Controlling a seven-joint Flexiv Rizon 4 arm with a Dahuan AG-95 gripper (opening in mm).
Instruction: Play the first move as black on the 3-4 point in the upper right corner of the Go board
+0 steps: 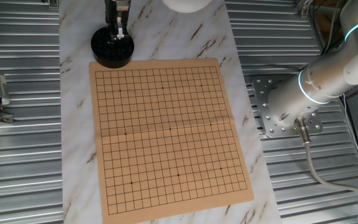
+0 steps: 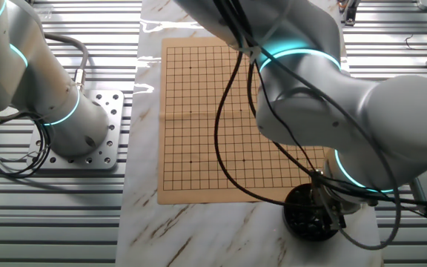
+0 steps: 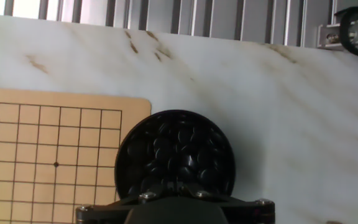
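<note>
The round black bowl (image 1: 98, 55) stands on the marble just past the board's far left corner, and is full of glossy black stones (image 3: 179, 152). No single black stone stands apart from the heap. The wooden Go board (image 1: 166, 130) bears no stones. My gripper (image 1: 118, 34) points straight down with its fingertips above the bowl, over the stones. In the hand view the bowl's rim (image 3: 126, 146) fills the lower middle and my gripper (image 3: 174, 186) is a dark shape at the bottom edge, its jaws lost against the stones. In the other fixed view my gripper (image 2: 325, 208) sits over the bowl (image 2: 291, 215) at the lower right.
The board lies on a white marble mat (image 1: 166, 31) over ribbed metal. A white round part of the arm hangs above the mat's far edge. The arm's base plate (image 1: 278, 112) is to the right of the board. The arm (image 2: 310, 67) reaches over the board's corner.
</note>
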